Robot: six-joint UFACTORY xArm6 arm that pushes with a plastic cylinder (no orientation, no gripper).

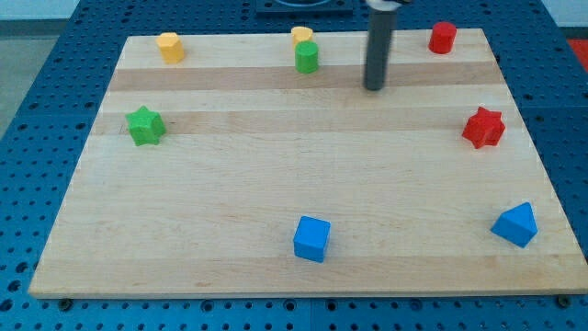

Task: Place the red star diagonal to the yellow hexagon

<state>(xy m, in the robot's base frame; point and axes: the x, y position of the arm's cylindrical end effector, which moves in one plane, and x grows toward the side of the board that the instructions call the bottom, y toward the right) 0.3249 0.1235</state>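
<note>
The red star [483,127] sits near the surface's [276,184] right edge, well apart from the yellow hexagon [170,46] at top left. The tip [374,87], no gripper, stands between them, touching nothing.

2 yellow blks [170,47] [301,36], 2 green [145,126] [307,58], 2 red [443,38] [483,128], 2 blue [311,238] [515,225]
</note>
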